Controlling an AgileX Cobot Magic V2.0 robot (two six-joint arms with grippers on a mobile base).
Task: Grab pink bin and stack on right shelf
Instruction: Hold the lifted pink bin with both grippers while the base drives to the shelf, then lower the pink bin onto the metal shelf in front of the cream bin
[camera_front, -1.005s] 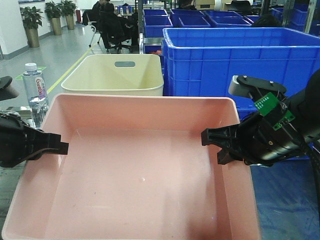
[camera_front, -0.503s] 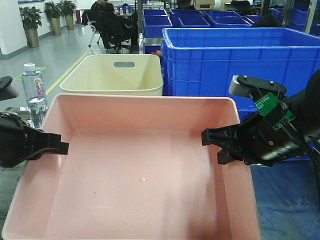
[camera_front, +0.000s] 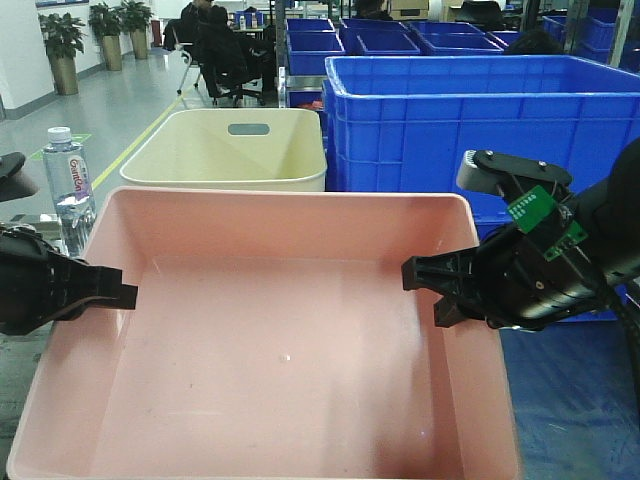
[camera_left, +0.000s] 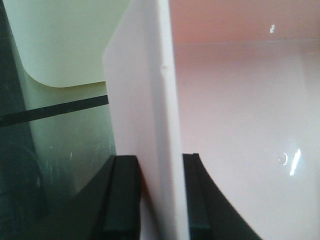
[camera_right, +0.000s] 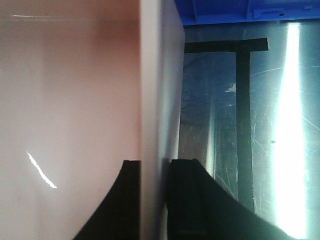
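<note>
The pink bin (camera_front: 280, 360) fills the middle of the front view, held level between both arms. My left gripper (camera_front: 110, 293) is shut on its left wall. In the left wrist view the gripper (camera_left: 160, 195) has one finger on each side of the pink bin's wall (camera_left: 150, 100). My right gripper (camera_front: 430, 290) is shut on the right wall. In the right wrist view it (camera_right: 155, 200) pinches the pink bin's wall (camera_right: 157, 90) the same way. The right shelf (camera_right: 215, 125), glossy with black tape strips, lies below the bin's right side.
A taller cream bin (camera_front: 240, 150) with a handle slot stands right behind the pink bin. A large blue crate (camera_front: 480, 110) stands at the back right. A water bottle (camera_front: 70, 185) stands at the left. More blue crates and seated people are further back.
</note>
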